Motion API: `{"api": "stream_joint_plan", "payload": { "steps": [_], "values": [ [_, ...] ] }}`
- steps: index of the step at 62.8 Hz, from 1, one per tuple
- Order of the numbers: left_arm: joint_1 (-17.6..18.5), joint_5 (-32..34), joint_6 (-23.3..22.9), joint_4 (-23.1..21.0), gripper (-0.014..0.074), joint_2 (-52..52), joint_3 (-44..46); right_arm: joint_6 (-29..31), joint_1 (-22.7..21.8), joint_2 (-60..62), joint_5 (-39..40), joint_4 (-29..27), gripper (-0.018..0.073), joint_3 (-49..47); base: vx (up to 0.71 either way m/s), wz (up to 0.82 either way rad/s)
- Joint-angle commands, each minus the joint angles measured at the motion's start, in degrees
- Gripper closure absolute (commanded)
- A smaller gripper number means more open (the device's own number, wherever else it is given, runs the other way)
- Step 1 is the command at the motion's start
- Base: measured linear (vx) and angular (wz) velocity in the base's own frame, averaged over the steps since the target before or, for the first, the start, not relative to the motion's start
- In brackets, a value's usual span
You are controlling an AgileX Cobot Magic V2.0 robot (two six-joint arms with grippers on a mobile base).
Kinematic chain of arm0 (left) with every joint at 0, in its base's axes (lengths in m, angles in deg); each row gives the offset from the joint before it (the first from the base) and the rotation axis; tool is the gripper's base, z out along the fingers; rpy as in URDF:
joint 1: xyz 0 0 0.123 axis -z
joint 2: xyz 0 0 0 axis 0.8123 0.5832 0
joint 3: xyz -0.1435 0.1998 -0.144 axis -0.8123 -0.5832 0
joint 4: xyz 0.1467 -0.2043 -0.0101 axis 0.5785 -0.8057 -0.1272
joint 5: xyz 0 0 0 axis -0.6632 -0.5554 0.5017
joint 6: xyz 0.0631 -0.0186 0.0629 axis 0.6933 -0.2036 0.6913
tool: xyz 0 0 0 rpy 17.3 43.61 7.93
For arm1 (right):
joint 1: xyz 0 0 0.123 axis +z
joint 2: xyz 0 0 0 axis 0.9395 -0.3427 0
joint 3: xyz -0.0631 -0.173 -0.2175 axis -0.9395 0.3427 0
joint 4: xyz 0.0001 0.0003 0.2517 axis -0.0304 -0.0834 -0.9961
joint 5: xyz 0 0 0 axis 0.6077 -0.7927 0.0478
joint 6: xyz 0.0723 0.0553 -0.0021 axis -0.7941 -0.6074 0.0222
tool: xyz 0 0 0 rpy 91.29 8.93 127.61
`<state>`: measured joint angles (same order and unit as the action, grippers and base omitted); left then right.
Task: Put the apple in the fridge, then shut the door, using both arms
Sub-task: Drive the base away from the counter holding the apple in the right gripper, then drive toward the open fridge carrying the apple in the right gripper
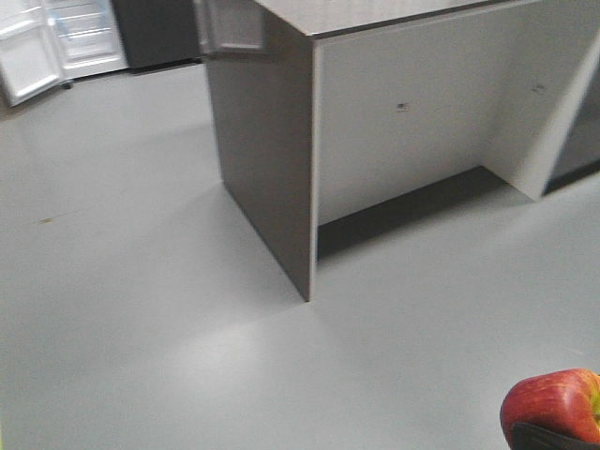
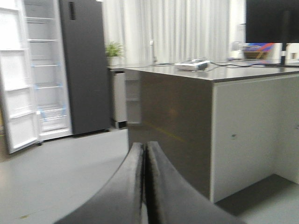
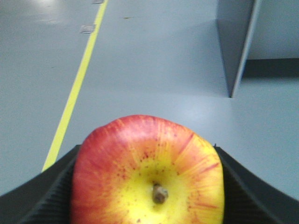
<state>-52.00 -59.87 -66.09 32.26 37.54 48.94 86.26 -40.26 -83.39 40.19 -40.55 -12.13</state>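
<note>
— Where's the apple?
— One apple [image 3: 148,172], clamped in my right gripper [image 3: 147,151], stem end facing the wrist camera. My left gripper [image 2: 145,156] is pressed together, holding nothing.
— And the fridge?
— One fridge [image 2: 44,70], well apart across the grey floor [image 1: 141,281], its door [image 2: 14,93] swung wide.

Apple [image 3: 148,172]: red skin, yellow patch seen round brown stem, red streaks and fine speckles noted. Fridge [image 2: 84,70]: dark grey outside, white inside, blue strips on shelves. Floor [image 1: 141,328]: pale grey; yellow line [image 3: 77,84] painted across. Counter [image 1: 267,150]: grey-brown side, white front.
</note>
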Motion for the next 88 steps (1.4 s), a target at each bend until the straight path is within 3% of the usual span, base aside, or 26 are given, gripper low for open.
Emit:
{"api": "stream_joint_plan", "payload": {
  "steps": [1,88],
  "values": [
    [-0.08,4.27,-0.27,-0.54,0.0603,-0.88,-1.20,0.47,0.18,-0.29,4.16,-0.27,0.0204,-1.70,-0.01,0.56],
    [-0.08,4.27,-0.27,-0.54,0.0603,-0.88,-1.20,0.47,0.18,-0.29,4.17,-0.27,0.0204,-1.70,0.07,0.36]
  ]
}}
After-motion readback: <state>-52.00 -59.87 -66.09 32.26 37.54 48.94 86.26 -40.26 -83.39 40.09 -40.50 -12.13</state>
